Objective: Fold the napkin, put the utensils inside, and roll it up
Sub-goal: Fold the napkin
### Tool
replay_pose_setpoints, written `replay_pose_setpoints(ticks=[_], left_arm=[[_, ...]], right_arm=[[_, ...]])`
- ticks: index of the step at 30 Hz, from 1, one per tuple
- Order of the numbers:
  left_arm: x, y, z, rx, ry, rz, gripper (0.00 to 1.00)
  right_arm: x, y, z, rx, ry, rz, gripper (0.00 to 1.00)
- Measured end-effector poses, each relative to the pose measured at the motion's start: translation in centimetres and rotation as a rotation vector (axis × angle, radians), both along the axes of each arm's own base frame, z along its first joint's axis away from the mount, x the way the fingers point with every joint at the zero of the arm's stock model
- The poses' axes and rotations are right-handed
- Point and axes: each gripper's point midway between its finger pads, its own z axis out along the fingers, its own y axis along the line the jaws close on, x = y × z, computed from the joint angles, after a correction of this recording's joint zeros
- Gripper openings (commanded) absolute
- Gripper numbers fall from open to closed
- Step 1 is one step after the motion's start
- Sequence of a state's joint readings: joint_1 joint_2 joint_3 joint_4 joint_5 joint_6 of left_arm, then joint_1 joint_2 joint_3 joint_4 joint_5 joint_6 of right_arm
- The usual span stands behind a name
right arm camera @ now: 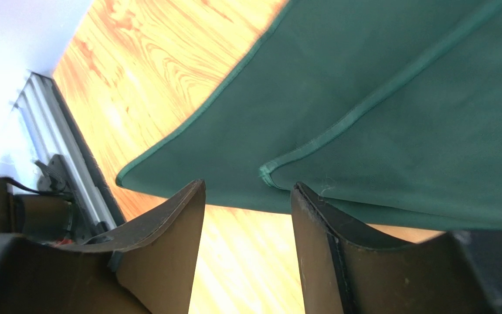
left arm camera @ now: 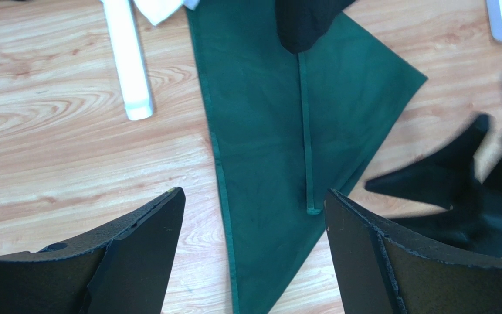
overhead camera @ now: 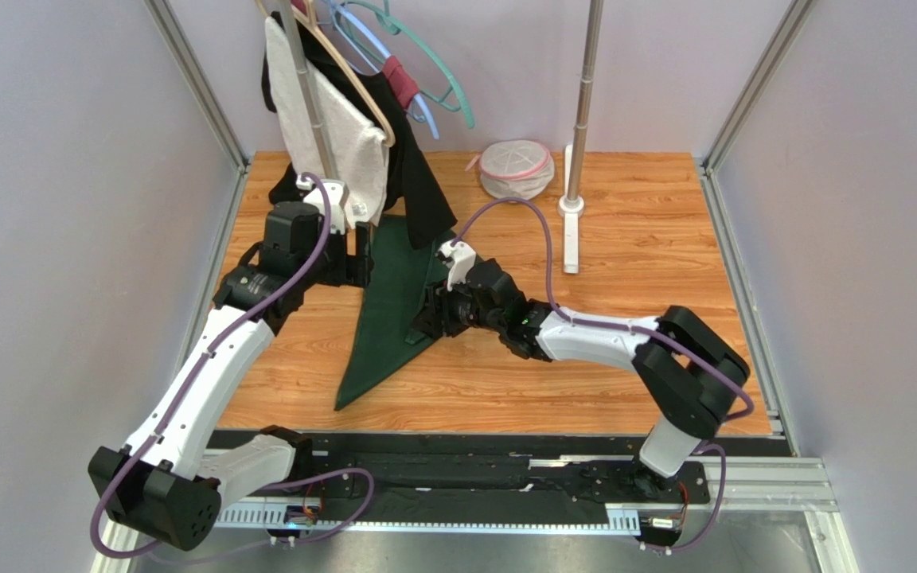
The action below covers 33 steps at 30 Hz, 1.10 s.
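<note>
The napkin [left arm camera: 267,131] is matt green woven cloth with a stitched hem; the table [overhead camera: 667,263] smooth wood grain, faintly glossy; the left gripper [left arm camera: 253,196] matt black, grainy; the pole [overhead camera: 583,96] shiny metal

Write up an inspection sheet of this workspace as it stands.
Surface: wood table, bare grain showing.
Job's things: green napkin folded into a long triangle on the table; fork not seen.
Clutter: mesh pouch at the far edge; garments on hangers, over the napkin's far end; white rack foot.
Hands: left hand open above the napkin; right hand open at its corner, holding nothing.
Cables: purple cables looped along both arms.
Surroundings: grey walls.
</note>
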<state>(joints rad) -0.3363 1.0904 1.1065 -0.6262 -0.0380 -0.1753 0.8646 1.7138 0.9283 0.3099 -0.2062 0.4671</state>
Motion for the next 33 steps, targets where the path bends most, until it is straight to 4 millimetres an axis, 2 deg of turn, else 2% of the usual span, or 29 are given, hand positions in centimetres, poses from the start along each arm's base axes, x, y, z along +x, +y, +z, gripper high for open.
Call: replay_pose_setpoints(ticks=[3, 7, 13, 16, 21, 24, 28, 33], left_arm=[[0.3, 2.2, 0.9, -0.028, -0.023, 0.079, 0.90], [0.9, 6.7, 2.0, -0.068, -0.057, 0.243, 0.91], [0.6, 13.5, 3.2, -0.088, -0.107, 0.472, 0.91], [0.2, 15.7, 3.4, -0.089, -0.119, 0.547, 0.91], [-0.1, 16.6, 3.5, -0.090, -0.122, 0.577, 0.90], [-0.1, 16.6, 3.4, -0.092, -0.120, 0.577, 0.91], [0.0, 16.3, 3.3, -0.104, -0.116, 0.559, 0.90], [0.1, 15.7, 3.2, -0.122, -0.110, 0.530, 0.90]], right_arm=[[-1.5, 0.7, 2.3, -0.063, -0.147, 0.050, 0.53], [-3.6, 3.1, 3.0, -0.120, -0.267, 0.140, 0.53], [-6.4, 7.0, 0.7, -0.220, -0.387, 0.245, 0.52], [-8.4, 9.1, -0.8, -0.272, -0.458, 0.309, 0.52], [-12.7, 11.4, -3.1, -0.330, -0.582, 0.440, 0.52], [-14.5, 12.1, -4.4, -0.367, -0.660, 0.495, 0.52], [-15.0, 12.4, -5.7, -0.422, -0.753, 0.527, 0.51], [-14.2, 13.1, -6.4, -0.470, -0.866, 0.503, 0.50]])
